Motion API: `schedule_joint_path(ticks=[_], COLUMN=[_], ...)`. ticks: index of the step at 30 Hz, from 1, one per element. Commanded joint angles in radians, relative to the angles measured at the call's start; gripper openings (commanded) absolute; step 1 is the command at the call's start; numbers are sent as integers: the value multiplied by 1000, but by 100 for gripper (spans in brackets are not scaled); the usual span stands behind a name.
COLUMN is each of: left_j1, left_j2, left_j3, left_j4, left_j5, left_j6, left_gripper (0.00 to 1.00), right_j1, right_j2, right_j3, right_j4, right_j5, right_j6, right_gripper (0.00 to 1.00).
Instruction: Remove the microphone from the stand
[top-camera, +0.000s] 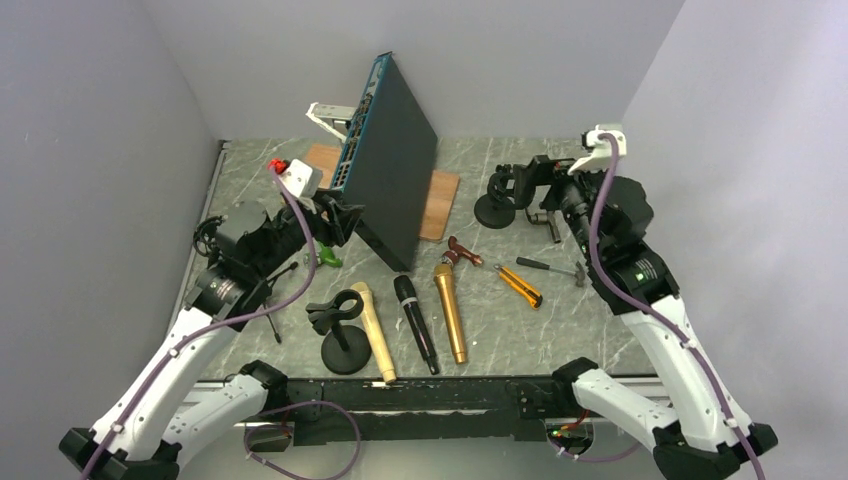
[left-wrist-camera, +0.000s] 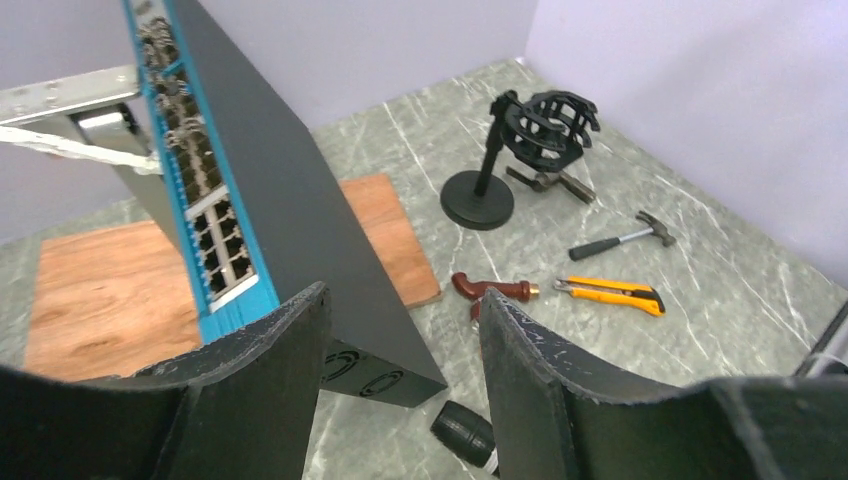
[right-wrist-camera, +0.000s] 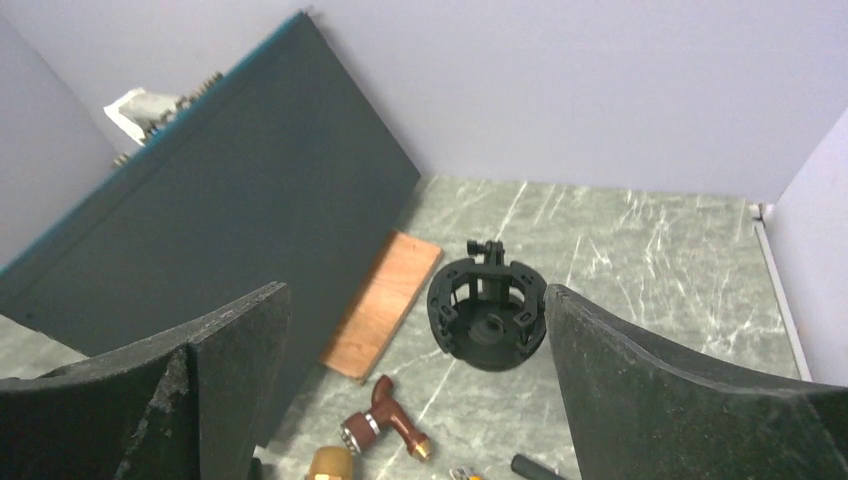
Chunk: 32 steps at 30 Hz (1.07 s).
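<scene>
A black clip stand (top-camera: 345, 335) stands near the front left. A pale gold microphone (top-camera: 373, 330) lies against its clip, head at the clip ring; I cannot tell if it is clamped. A black microphone (top-camera: 415, 322) and a gold microphone (top-camera: 450, 310) lie flat beside it. The black one's head shows in the left wrist view (left-wrist-camera: 465, 432). A second stand with an empty shock mount (top-camera: 497, 198) (right-wrist-camera: 488, 315) (left-wrist-camera: 540, 125) stands at the back right. My left gripper (top-camera: 345, 215) (left-wrist-camera: 403, 300) is open and empty by the switch. My right gripper (top-camera: 535, 178) (right-wrist-camera: 417, 295) is open and empty, above the shock mount.
A large black and blue network switch (top-camera: 385, 160) leans tilted at the back centre over a wooden board (top-camera: 440, 205). A brown-handled tool (top-camera: 463, 250), a yellow utility knife (top-camera: 520, 285) and a small hammer (top-camera: 550, 267) lie right of the microphones. Walls close in on both sides.
</scene>
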<state>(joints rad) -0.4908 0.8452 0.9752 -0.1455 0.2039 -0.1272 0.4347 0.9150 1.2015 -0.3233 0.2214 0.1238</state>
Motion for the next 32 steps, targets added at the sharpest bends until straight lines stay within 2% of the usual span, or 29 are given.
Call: schedule_joint_path(ticks=[1,6,13,22,28,29,32], left_j1=[-5,-6,-6,-6,-5,-6,-6], left_j2=[-62,-121,-256,-373,-403,-407,-413], left_j3=[23,187,295,261,248,240,229], left_j4=[41,-176,-354,-410,-400,-396,-386], left_j5=[-112,-132,-188,-201,-201,-201,-194], left_j6=[-4,-45,-61,-70,-117,-128,-155], left_gripper=[60,61,68,73,73,73,72], right_j1=[0,0,1,1,2,1,0], right_j2=[-70,-157,-255,-355,-359,-367,-410], right_j3=[-21,-11,40,81,101,92,86], right_j4=[116,68,-91,-289,-327,-320,-316], right_j5=[-5,41,211,278,255,202,182], right_j6=[0,26,101,212,208,182,201], right_gripper=[99,100,100,100,100,100,100])
